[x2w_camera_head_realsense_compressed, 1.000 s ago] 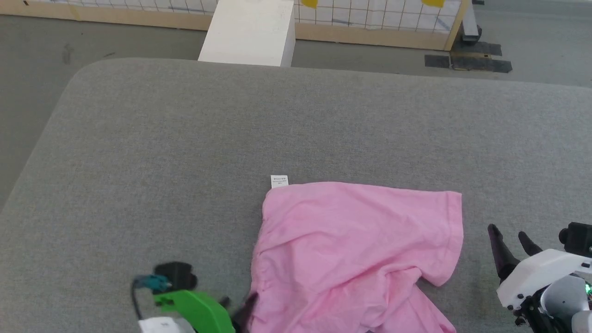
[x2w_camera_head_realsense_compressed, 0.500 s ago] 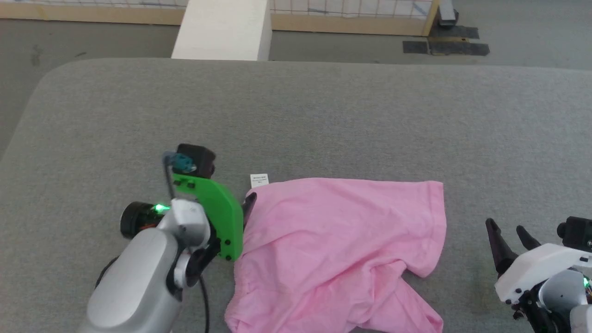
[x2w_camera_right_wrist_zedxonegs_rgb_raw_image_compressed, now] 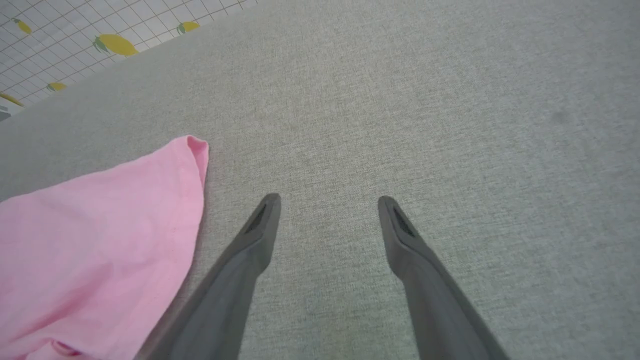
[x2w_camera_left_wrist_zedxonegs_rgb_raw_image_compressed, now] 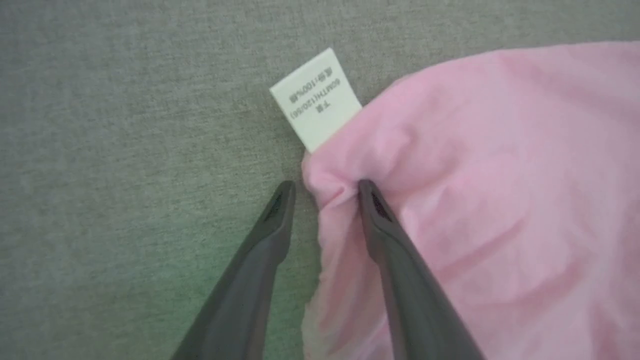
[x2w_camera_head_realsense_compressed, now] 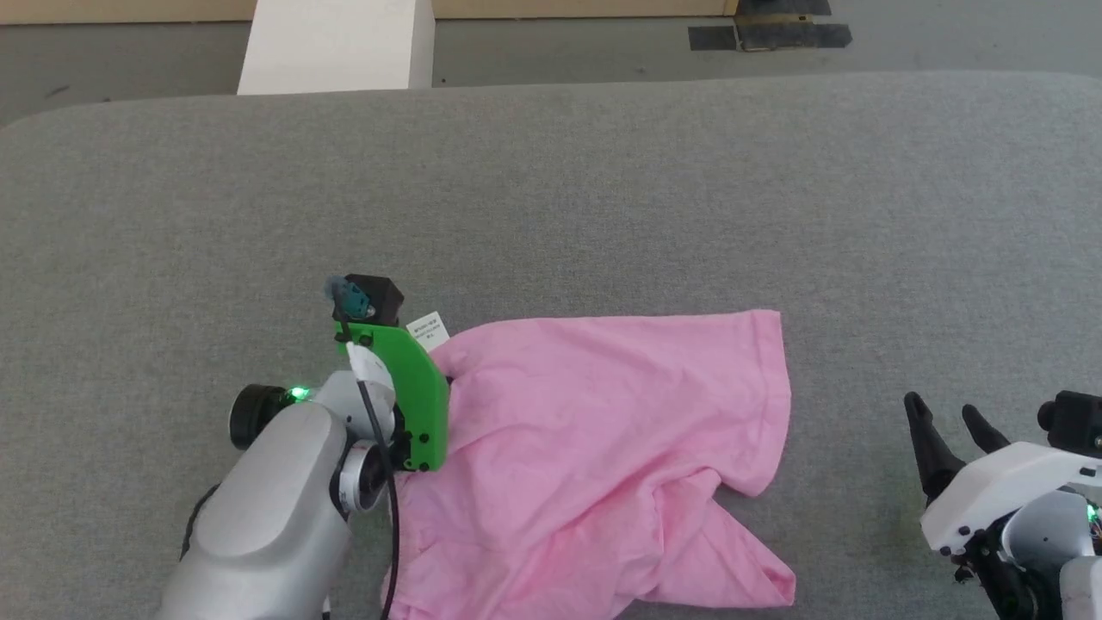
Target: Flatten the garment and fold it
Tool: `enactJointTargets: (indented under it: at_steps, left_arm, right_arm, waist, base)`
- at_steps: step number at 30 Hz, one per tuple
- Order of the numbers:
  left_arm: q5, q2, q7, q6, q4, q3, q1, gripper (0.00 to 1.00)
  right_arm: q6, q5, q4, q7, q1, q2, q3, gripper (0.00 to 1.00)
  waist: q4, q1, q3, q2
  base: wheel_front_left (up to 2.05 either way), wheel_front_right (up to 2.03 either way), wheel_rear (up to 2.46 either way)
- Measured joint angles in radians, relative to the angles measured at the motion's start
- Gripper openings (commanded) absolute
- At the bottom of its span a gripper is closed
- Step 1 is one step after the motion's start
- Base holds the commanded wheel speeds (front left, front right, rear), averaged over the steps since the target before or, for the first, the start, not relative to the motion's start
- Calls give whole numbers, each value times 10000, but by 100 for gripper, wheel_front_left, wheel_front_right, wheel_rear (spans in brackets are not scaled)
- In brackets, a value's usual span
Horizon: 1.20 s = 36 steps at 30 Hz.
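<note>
The garment [x2w_camera_head_realsense_compressed: 603, 430], light pink shorts, lies rumpled on the grey padded surface [x2w_camera_head_realsense_compressed: 603, 172], its lower part folded over itself. Its white label [x2w_camera_head_realsense_compressed: 428, 331] sticks out at the far left corner. My left arm's green wrist mount [x2w_camera_head_realsense_compressed: 405, 387] sits at that corner. In the left wrist view my left gripper [x2w_camera_left_wrist_zedxonegs_rgb_raw_image_compressed: 325, 187] is open and straddles the bunched edge of the garment [x2w_camera_left_wrist_zedxonegs_rgb_raw_image_compressed: 500, 175] just below the label [x2w_camera_left_wrist_zedxonegs_rgb_raw_image_compressed: 316, 100], one finger on grey fabric, the other on pink cloth. My right gripper [x2w_camera_head_realsense_compressed: 940, 409] stands open and empty, right of the garment [x2w_camera_right_wrist_zedxonegs_rgb_raw_image_compressed: 100, 225].
A white block [x2w_camera_head_realsense_compressed: 336, 47] stands on the floor beyond the far edge of the surface, with black tape patches [x2w_camera_head_realsense_compressed: 766, 34] to its right. A tiled wall with lemon prints [x2w_camera_right_wrist_zedxonegs_rgb_raw_image_compressed: 115, 45] shows in the right wrist view. Bare grey fabric spreads around the garment.
The head camera has tilted down. My left arm has come up along the garment's left edge to the label corner, and its fingers have drawn closer together. The right arm has moved a little to the right, away from the garment.
</note>
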Motion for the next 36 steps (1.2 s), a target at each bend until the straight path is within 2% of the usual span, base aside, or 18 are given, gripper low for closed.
enactJointTargets:
  at_steps: [5,9,15,24,25,26,33,36]
  left_arm:
    - [-301,-318,-1003,-75,-228,341,265,0]
    - [-569,-395,-2071,221,-1043,865,880,0]
    - [-683,-500,-2460,468,-2171,968,1601,0]
    - [-673,-535,-2464,612,-2782,853,1612,0]
    - [-673,-537,-2464,614,-2803,838,1612,0]
    - [-673,-537,-2462,619,-2819,834,1611,0]
    - [-706,-508,-2614,514,-2807,1035,1356,0]
    - [-800,-380,-2491,278,-2529,1252,316,0]
  right_arm:
    - [0,-514,-487,334,-494,-8,477,100]
    - [0,-1227,-479,1375,-1641,-77,1446,100]
    - [2,-1946,984,3007,-3178,-792,2397,100]
    - [2,-1937,2976,3526,-4273,-1164,3638,100]
    - [2,-1919,3110,3540,-4396,-1202,3697,84]
    - [2,-1835,3210,3538,-4538,-1227,3753,0]
    - [2,-1174,3340,3287,-5106,-1290,3858,0]
    - [2,-823,3162,3244,-5989,-1390,3682,0]
  waist:
    - [66,0,83,0]
    - [104,0,138,0]
    - [402,0,296,0]
    - [788,0,798,0]
    - [810,0,839,0]
    - [826,0,872,-1]
    - [702,0,770,0]
    - [627,0,718,0]
  base:
    - [0,0,0]
    - [0,0,0]
    - [0,0,0]
    - [0,0,0]
    - [0,0,0]
    - [0,0,0]
    - [0,0,0]
    - [0,0,0]
